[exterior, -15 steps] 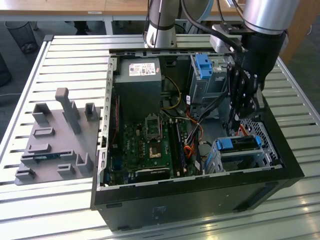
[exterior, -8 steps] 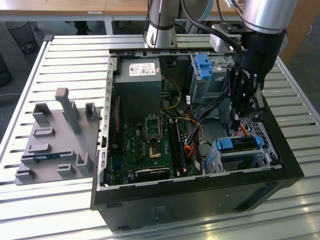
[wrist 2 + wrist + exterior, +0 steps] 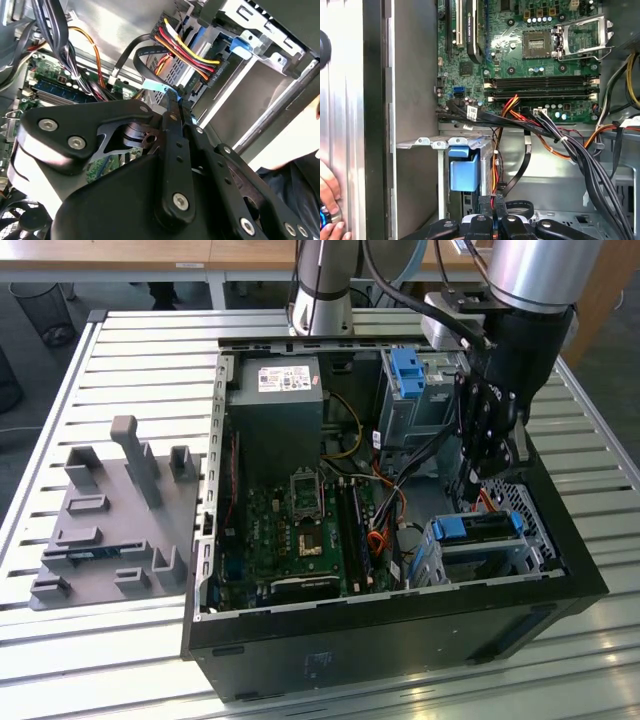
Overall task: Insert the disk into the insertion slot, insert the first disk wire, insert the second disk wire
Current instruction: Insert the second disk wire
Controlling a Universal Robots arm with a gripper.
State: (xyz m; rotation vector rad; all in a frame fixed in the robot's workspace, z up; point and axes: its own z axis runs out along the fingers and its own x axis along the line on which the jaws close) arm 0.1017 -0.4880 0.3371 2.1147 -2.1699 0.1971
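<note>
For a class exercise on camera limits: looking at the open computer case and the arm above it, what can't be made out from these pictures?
- Gripper grip: in the second wrist view its own black linkage covers the tips.
- Disk: in the exterior view the arm overlaps its rear, hiding any connectors.
- Insertion slot: the exterior view leaves the disk's seating depth unclear.

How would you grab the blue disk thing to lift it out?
Probably by the blue carrier edge of the disk, coming down from above. It stands on edge inside the insertion slot, whose metal walls cover its other sides.
</note>
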